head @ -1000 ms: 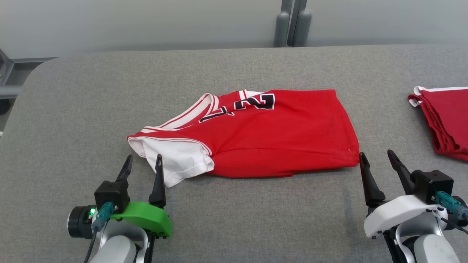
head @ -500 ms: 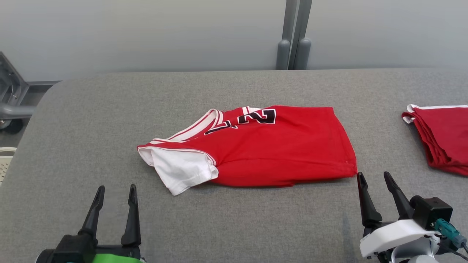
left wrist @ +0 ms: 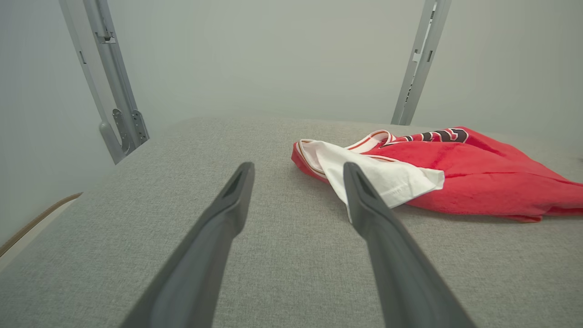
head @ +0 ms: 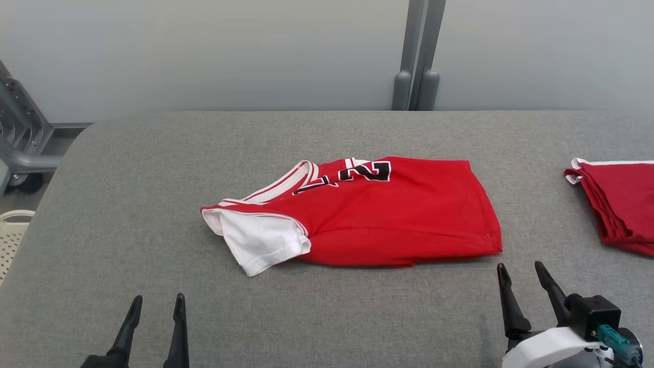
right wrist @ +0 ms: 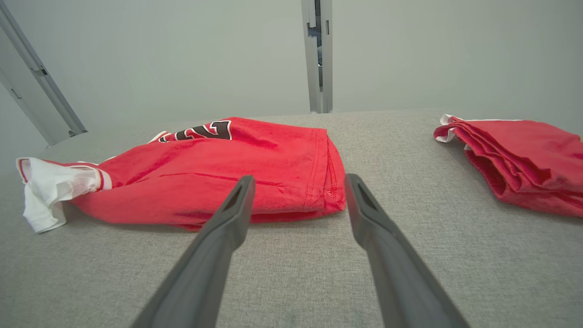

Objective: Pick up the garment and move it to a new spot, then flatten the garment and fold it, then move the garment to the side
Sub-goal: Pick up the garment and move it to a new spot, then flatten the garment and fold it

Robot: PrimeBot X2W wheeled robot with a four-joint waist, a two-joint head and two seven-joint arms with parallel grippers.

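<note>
The garment [head: 388, 214] is a red jersey with white sleeves and black lettering, folded into a rough rectangle at the middle of the grey table [head: 153, 168]. It also lies ahead in the left wrist view [left wrist: 455, 173] and the right wrist view [right wrist: 218, 177]. My left gripper [head: 157, 302] stands open at the lower left, well short of the white sleeve [head: 260, 243]. At the lower right my right gripper [head: 518, 271] is open, just in front of the garment's near right corner, touching nothing. Both pairs of fingers [left wrist: 364, 200] [right wrist: 364, 205] hold nothing.
A second folded red garment [head: 621, 202] lies at the table's right edge, seen too in the right wrist view [right wrist: 524, 155]. A pale basket [head: 10, 232] and a grey metal frame [head: 20, 148] stand beyond the table's left edge. Grey posts [head: 416, 56] rise behind the table.
The head camera has tilted up, so the table and garment sit lower in view. Both grippers have drawn back from the garment toward the near edge, still open.
</note>
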